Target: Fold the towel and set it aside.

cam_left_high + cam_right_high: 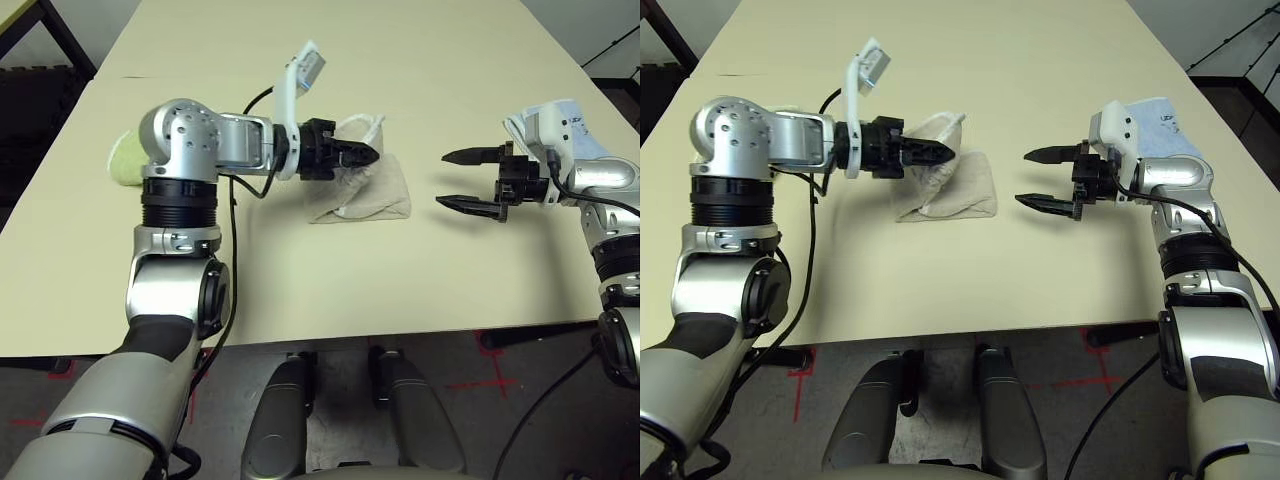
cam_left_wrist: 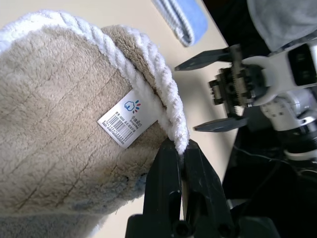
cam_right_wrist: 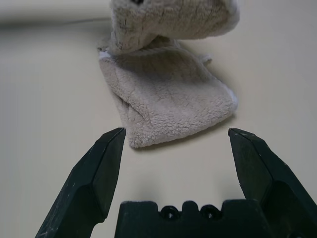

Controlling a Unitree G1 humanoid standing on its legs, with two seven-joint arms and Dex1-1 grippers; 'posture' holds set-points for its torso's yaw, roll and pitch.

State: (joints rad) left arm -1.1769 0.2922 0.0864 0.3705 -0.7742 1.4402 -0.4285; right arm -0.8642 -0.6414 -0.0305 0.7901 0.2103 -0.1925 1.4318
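Left gripper [image 1: 368,155] is clamped tight on the white corded edge of the towel [image 1: 375,190], holding that flap lifted above the rest, which lies bunched mid-table [image 1: 300,290]. Right gripper [image 1: 468,181] hangs just beside it, jaws spread wide, empty, pointing at the towel.

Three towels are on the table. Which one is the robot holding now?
The beige towel, in the middle of the table: the left gripper is shut on its white edging. The lime-green towel and the light blue towel lie untouched near the table's sides.
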